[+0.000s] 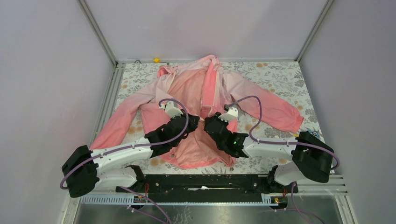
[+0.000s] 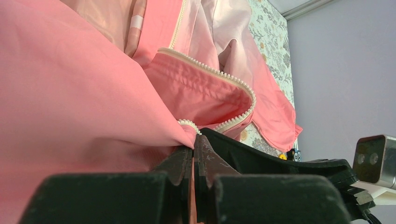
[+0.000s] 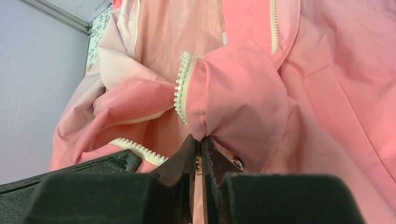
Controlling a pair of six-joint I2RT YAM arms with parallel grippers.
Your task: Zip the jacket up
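Observation:
The pink jacket (image 1: 187, 88) lies spread on the table with its front open and its sleeves out to both sides. My left gripper (image 1: 188, 123) is shut on the left front edge beside the white zipper teeth (image 2: 219, 74); a fold of coral fabric is pinched between its tips (image 2: 194, 148). My right gripper (image 1: 208, 122) is shut on the right front edge (image 3: 200, 140), where the fabric bunches above the tips. A small metal piece (image 3: 198, 165) shows between its jaws. The two grippers sit close together over the lower middle of the jacket.
A floral cloth (image 1: 280, 74) covers the table, with grey walls on three sides. A small yellow object (image 1: 156, 59) lies at the back edge. A black rail (image 1: 205, 179) runs along the near edge between the arm bases.

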